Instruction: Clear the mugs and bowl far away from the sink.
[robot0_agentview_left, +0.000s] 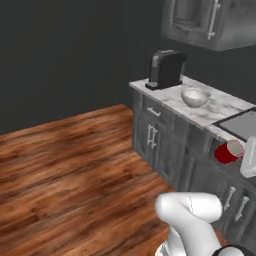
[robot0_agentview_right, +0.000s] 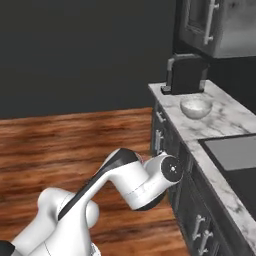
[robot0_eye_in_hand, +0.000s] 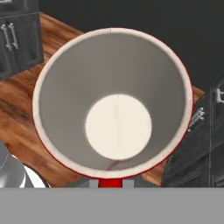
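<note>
Marble counter (robot0_agentview_left: 215, 112) along the dark wall carries the bowl (robot0_agentview_left: 195, 96) beside a coffee machine (robot0_agentview_left: 165, 69); the gripper (robot0_eye_in_hand: 110, 183) is clamped on the red mug (robot0_agentview_left: 228, 151), tipped sideways off the counter's edge, over the wood floor (robot0_agentview_left: 70, 170).

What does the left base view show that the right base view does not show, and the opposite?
Left base view: the red mug, tipped sideways in the air in front of the dark lower cabinets, beside the counter edge. Right base view: the arm's elbow joint against the cabinet fronts, and more of the black sink. Both: the speckled bowl on the marble counter and the dark coffee machine behind it.
</note>
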